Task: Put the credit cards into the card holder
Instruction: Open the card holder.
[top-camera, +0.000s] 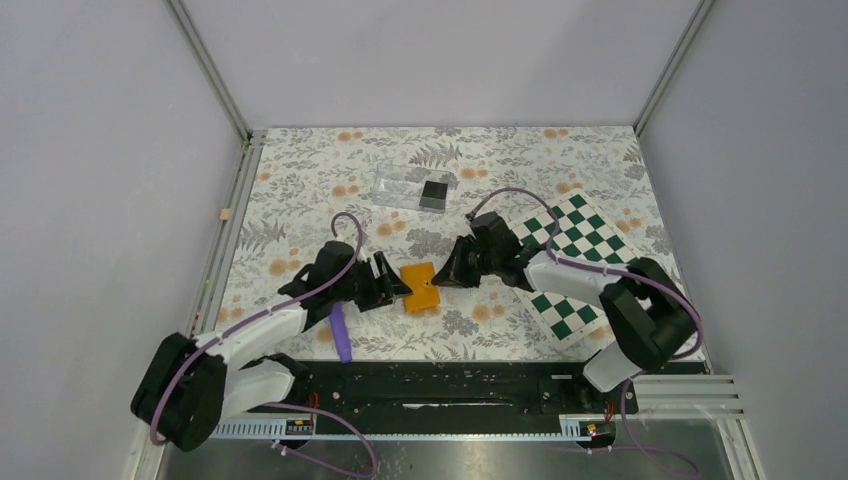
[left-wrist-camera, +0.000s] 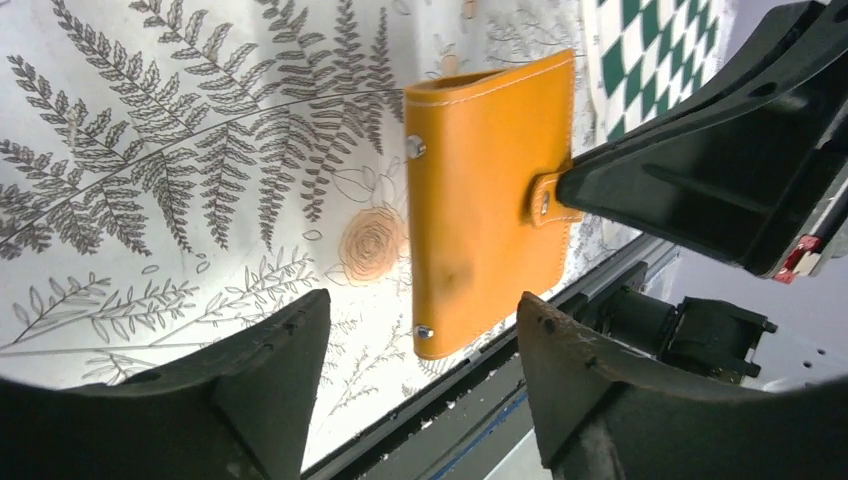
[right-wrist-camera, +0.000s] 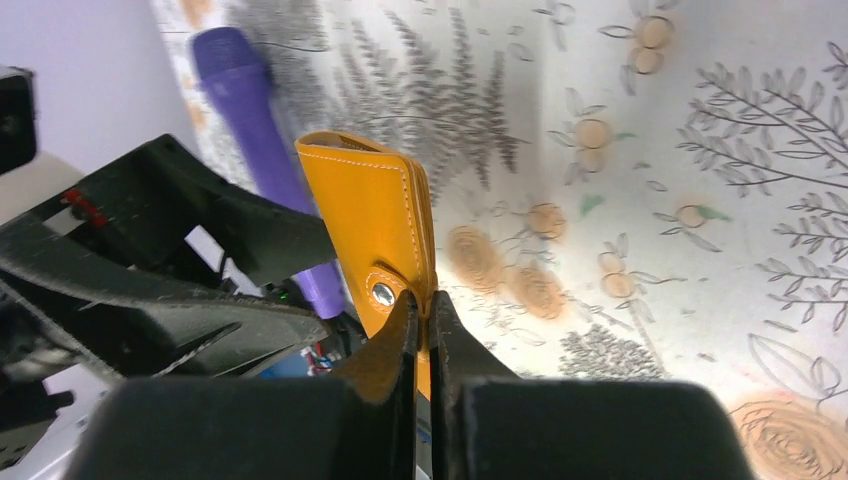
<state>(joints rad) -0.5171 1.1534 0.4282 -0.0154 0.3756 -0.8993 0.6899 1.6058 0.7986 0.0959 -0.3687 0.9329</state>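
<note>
Top external view: a small orange book-like card holder (top-camera: 421, 286) is held up above the middle of the floral-patterned tabletop (top-camera: 300, 180), between two black robot claws that face each other. The right gripper (top-camera: 452, 273) reaches in from the right and is pinched tight on the holder's short strap tab (left-wrist-camera: 545, 200), beside its silver snap. The left gripper (top-camera: 388, 287) comes in from the left with its fingers spread apart, gripping nothing. In its wrist view the holder's flat cover faces it squarely, just ahead, with the lower corner lying between the fingertips. The holder's long axis runs near to far, crosswise to both claws, and its covers look shut. Both arms are about equally close to it.

One black credit card (top-camera: 434, 191) lies inside a clear plastic rectangular box (top-camera: 405, 186) toward the far edge, well apart from the holder. A purple marker-like stick (top-camera: 341, 333) lies near the left arm, and a green-and-white checkered mat (top-camera: 575, 262) lies to the right. Opening the holder likely comes next, with the left claw steadying the cover.
</note>
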